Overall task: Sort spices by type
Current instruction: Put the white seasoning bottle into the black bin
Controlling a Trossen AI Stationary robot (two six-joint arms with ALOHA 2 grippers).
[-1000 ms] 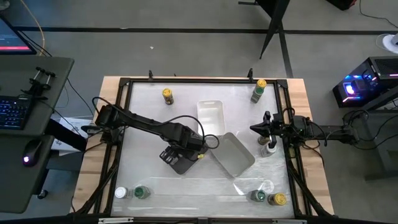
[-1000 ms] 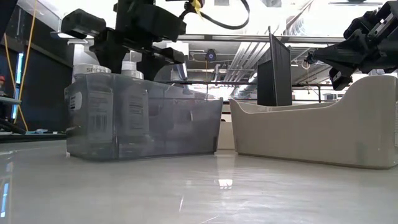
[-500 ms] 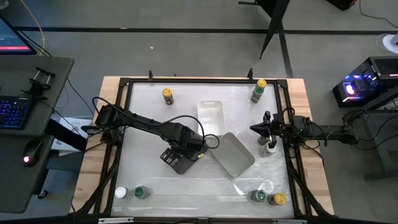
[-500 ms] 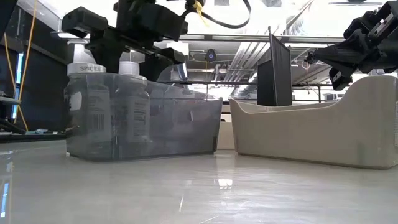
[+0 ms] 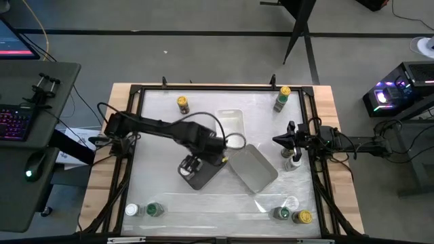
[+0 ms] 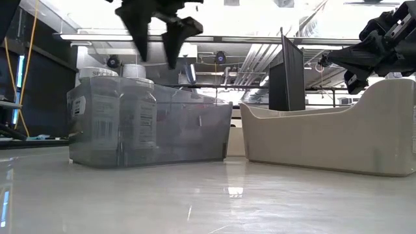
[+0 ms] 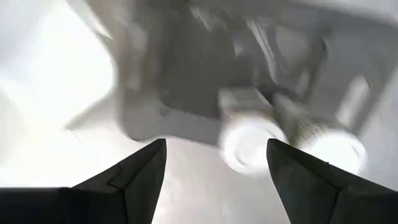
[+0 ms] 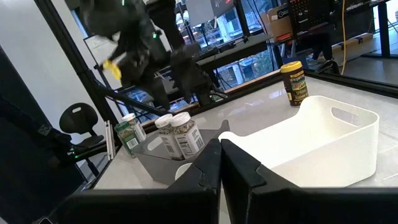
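Three trays sit mid-desk (image 5: 163,196): a white tray, an empty light grey tray and a dark grey tray (image 5: 201,174) holding two white-lidded jars (image 6: 117,114). Above the jars hangs the left gripper (image 6: 159,49), its fingers (image 7: 127,177) spread, empty, clear of the lids. At the desk's right edge, the right gripper (image 5: 277,140) waits, fingers (image 8: 239,168) pressed together.

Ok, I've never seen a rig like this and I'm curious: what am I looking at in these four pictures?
Two robot arms work at a table, sorting spice jars. One camera looks down from above, one sits at table level, and one rides on each wrist. The left gripper hangs open and empty over a grey tray holding two white-lidded jars. The right gripper waits shut near the table's right edge. A white tray and other jars stand around.
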